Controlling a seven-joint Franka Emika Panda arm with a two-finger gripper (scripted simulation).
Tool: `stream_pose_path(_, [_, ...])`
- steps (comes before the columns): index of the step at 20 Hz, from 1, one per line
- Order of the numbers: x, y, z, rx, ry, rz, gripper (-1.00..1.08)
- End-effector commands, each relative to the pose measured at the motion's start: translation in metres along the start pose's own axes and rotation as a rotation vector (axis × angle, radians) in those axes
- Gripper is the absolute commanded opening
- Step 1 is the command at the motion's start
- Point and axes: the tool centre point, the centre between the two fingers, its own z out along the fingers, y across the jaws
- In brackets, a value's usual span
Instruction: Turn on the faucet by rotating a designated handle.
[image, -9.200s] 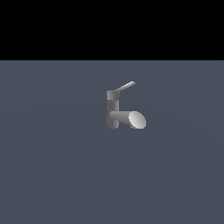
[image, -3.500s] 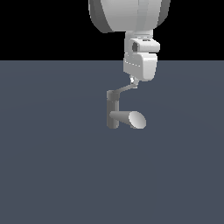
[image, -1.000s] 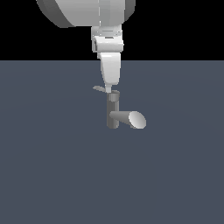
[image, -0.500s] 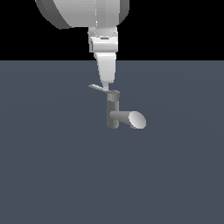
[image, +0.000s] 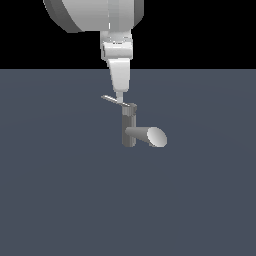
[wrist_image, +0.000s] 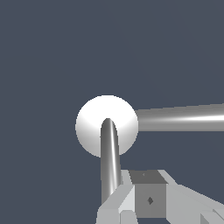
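A small grey faucet (image: 131, 131) stands upright just above the middle of a flat, dark blue-grey floor (image: 60, 200) in the exterior view. Its thick horizontal spout (image: 147, 136) points toward about 4 o'clock and ends in a pale oval face. From the short cap on top of the post, the thin flat handle (image: 114, 99) slants out toward about 10 o'clock. A large white robot arm (image: 100, 15) comes down from 12 o'clock, and its narrow gripper (image: 119, 95) meets the handle near the middle of the lever. Whether its fingers are apart or pressed together cannot be told from this side. In the wrist view, looking straight down, the cap shows as a bright round disc (wrist_image: 107, 126), with the handle (wrist_image: 110, 162) running from it to the gripper body (wrist_image: 148, 199) and the spout (wrist_image: 179, 118) leaving at a right angle.
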Motion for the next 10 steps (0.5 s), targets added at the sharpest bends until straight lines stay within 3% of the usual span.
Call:
stream_pose_path(1, [-0.034,-0.028,0.009,0.034,-0.017,-0.049,-1.0])
stream_pose_path(10, [-0.052,-0.049,0.013,0.026,-0.022,-0.072,-1.0])
